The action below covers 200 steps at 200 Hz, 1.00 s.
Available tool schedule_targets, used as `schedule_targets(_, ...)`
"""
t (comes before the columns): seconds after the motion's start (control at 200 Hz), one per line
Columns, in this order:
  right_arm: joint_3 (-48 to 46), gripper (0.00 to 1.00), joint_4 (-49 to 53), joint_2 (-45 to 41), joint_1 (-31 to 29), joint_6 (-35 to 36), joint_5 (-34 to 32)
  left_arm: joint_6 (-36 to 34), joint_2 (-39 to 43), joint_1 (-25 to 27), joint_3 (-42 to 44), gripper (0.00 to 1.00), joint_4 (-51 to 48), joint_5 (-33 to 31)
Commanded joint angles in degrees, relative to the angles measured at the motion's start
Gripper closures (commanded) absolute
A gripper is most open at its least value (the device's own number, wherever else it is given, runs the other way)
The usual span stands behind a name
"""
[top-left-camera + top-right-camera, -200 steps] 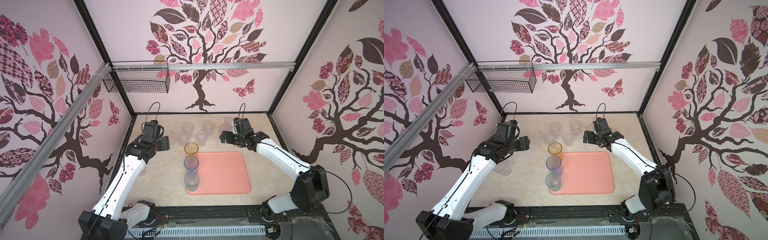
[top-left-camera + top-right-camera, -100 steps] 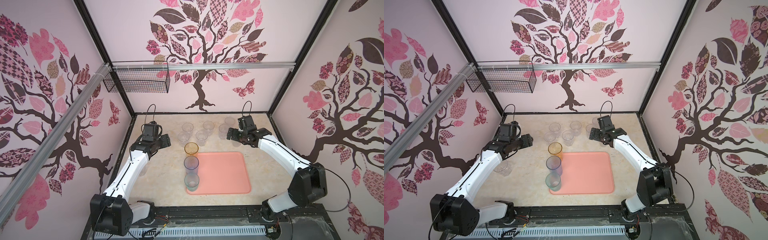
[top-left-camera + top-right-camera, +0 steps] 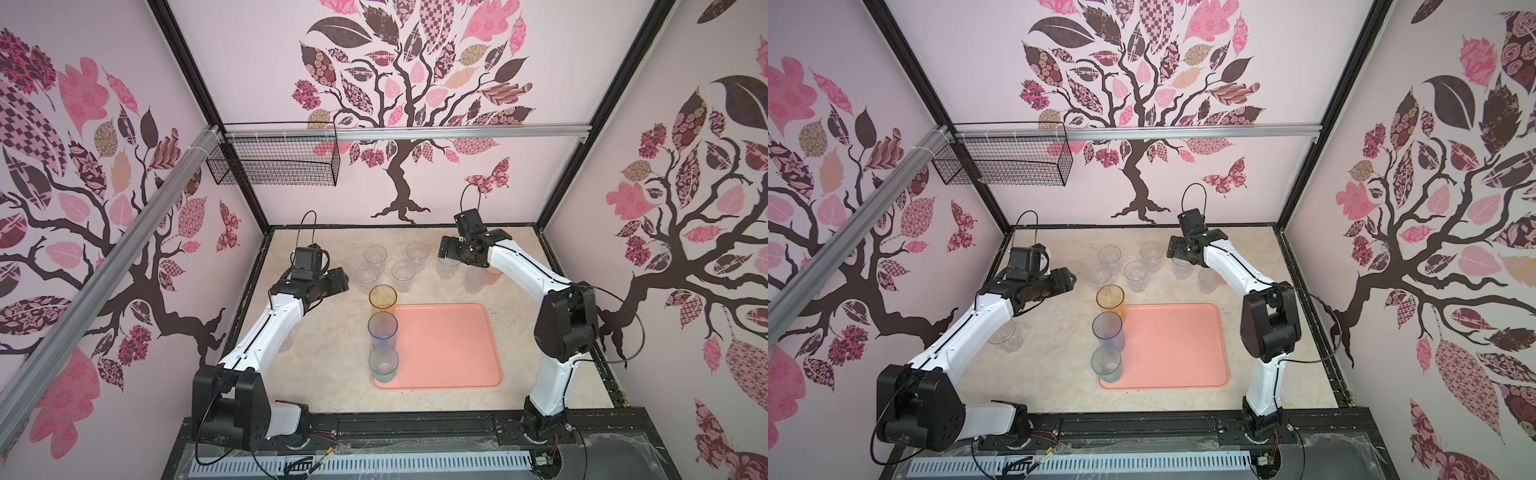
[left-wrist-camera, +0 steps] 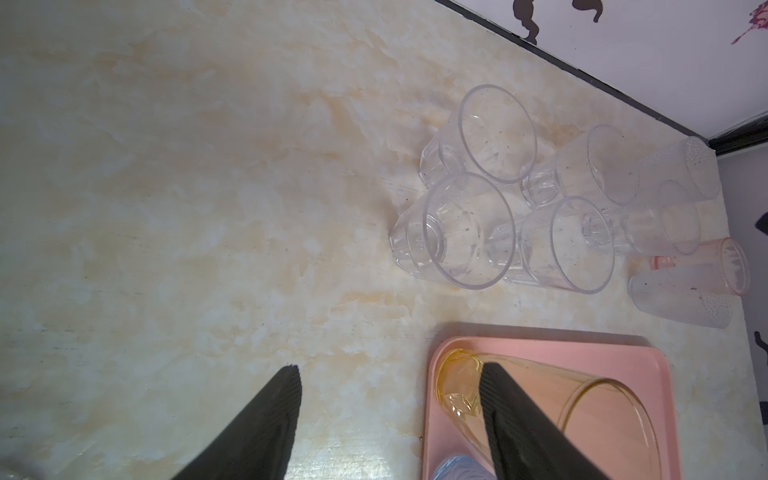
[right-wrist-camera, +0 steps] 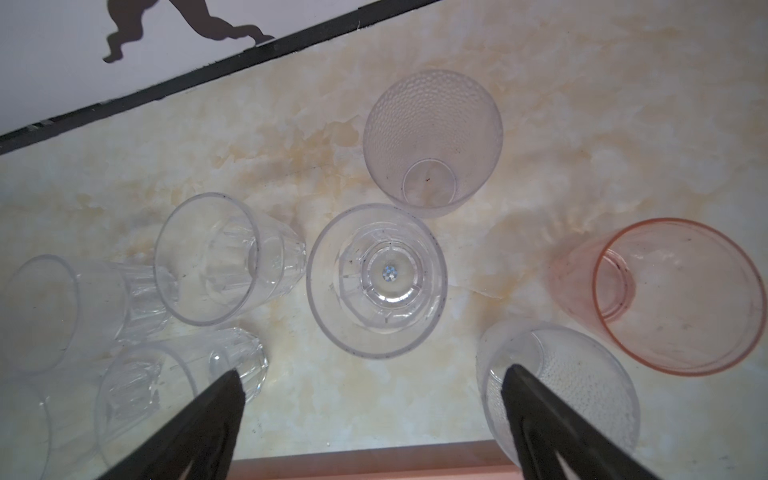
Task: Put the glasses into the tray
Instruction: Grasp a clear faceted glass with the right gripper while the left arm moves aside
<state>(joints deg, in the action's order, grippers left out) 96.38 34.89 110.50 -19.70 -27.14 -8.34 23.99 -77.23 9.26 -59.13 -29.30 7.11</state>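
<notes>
With left pincer (image 4: 390, 369) spread empty, lower spread right pincer (image 5: 374, 372) astride clear glass (image 5: 376, 282) near back edge of worktop (image 5: 602, 83), squeezing gently.

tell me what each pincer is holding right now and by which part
Nothing is held. The left pincer and the right pincer both stand open and empty above the cream marbled tabletop.

The tray (image 3: 449, 345) is salmon pink; the counter (image 3: 332, 374) is cream with marbled veining. The amber glass (image 3: 382, 298), blue-grey glass (image 3: 382, 330), teal glass (image 3: 383, 365) and pinkish-orange glass (image 5: 673, 299) are tinted see-through.
</notes>
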Motion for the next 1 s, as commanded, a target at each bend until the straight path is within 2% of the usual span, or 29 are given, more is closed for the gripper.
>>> schedule_targets(0.0,4.78,0.00,4.77,5.27,0.11,1.72,-3.16,-0.19,-0.68,-0.20,1.38,0.26,1.05,0.80)
schedule_targets(0.105,7.97,0.00,5.73,8.67,0.15,2.34,-3.93,0.02,-0.90,-0.18,1.73,0.18,1.13,0.74)
schedule_targets(0.175,10.09,0.00,6.56,10.83,0.06,2.61,-4.10,-0.27,-1.33,-0.20,2.00,0.17,1.19,1.12)
schedule_targets(0.61,17.73,0.01,9.16,18.95,-0.77,3.05,-4.26,-0.80,-2.94,-0.20,1.73,0.17,1.34,4.04)
schedule_targets(0.995,19.10,0.03,9.18,21.10,-0.77,4.54,-6.31,-0.97,-3.79,-0.19,1.35,0.19,1.43,4.90)
